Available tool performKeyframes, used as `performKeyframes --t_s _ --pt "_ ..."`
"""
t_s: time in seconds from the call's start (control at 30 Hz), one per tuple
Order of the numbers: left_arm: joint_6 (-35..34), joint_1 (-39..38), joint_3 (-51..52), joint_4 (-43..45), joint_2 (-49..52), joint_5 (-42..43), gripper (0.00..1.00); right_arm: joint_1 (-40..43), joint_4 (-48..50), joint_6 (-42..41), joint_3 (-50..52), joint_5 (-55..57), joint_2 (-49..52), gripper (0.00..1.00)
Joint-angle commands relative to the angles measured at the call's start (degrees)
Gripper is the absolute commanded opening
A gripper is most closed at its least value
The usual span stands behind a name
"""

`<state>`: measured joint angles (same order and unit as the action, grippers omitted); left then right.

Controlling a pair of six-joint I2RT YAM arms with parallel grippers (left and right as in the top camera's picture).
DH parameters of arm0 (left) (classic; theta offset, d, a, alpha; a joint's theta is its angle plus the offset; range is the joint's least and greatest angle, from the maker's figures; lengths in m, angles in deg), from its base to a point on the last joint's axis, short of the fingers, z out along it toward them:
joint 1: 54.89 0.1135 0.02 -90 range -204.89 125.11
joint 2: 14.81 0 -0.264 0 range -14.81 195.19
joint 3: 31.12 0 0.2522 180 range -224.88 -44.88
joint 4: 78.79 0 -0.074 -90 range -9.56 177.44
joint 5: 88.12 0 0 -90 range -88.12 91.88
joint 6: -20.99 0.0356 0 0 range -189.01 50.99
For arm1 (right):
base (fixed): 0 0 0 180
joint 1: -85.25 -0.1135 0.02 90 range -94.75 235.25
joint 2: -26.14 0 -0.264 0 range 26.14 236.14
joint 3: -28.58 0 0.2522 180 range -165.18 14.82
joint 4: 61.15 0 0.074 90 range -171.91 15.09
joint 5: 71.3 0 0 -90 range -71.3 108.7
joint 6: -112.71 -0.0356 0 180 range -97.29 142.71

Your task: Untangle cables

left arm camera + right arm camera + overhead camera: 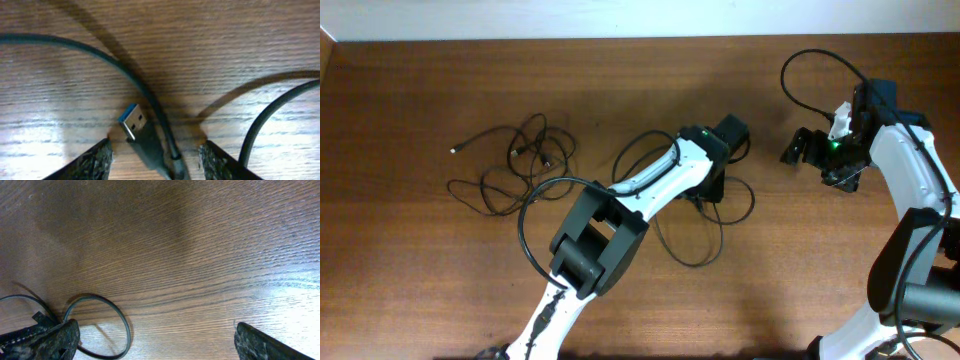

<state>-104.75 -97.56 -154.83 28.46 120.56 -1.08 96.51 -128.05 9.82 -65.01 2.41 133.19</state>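
Two grippers, two clusters of black cables [117, 62] on a wooden table [420, 280].
Left gripper [156, 162], jaws partly apart, straddles one blue-tongued USB plug [134, 122] at centre without gripping it. The second tangle [515, 160] lies at nine o'clock, and the right gripper [805, 148] gapes wide at three o'clock.

Wooden table [420, 280]: one is recorded.

Robot arms: two are counted, the left arm [650, 185] and the right arm [910, 170].

Grippers: two are counted, the left gripper [157, 159] and the right gripper [156, 340].

Thin black cables [510, 168]: two groups are listed, one bunch on the left of the table and one set of loose loops [725, 222] beside the left arm. The number of separate cords in each group cannot be told.

Plug ends: two are made out, one USB plug with a blue insert [140, 132] and one small pale tip [455, 150] at the edge of the left bunch.
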Motion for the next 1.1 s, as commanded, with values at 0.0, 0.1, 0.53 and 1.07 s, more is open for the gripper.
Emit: performKeyframes --t_s 0.0,0.1,0.53,1.07 --pt "1.8 2.8 -3.5 -4.5 1.7 0.6 0.60 0.0 0.0 0.5 0.1 0.5 0.3 0.98" --pt "2.0 4.5 -9.2 -9.1 1.7 0.8 0.60 0.0 0.0 0.5 0.1 0.5 0.3 0.98" --pt "0.4 0.3 -12.2 -10.5 4.2 9.4 0.82 0.0 0.0 0.5 0.1 0.5 0.3 0.98" --pt "0.4 0.5 -12.3 -10.5 7.4 3.3 0.58 0.0 0.0 0.5 0.1 0.5 0.3 0.98"
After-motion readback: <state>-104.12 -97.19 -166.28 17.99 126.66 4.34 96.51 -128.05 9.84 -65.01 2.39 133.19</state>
